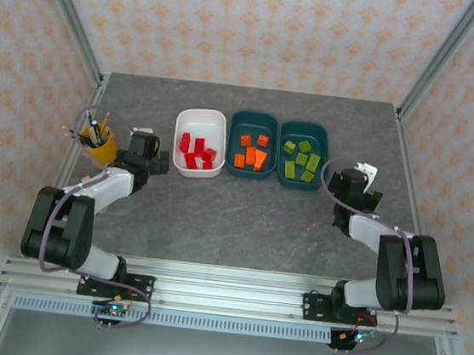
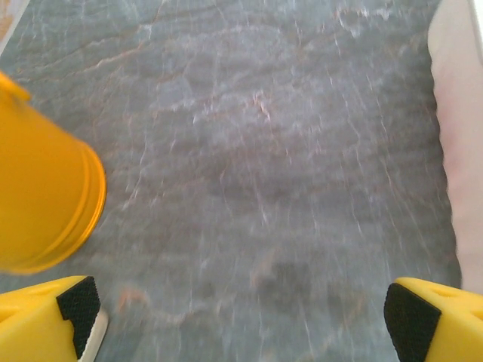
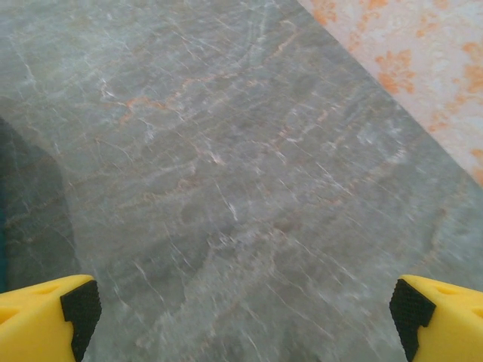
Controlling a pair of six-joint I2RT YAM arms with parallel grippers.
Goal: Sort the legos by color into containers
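Looks sorted: red, orange, green legos each in own tub; left fingers, right fingers spread, empty; next prob. just park arms.

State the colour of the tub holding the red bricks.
The tub is white, clearest in the top external view.

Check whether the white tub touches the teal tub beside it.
Cannot tell. Top view: white tub and middle teal tub sit side by side, too close to resolve any gap.
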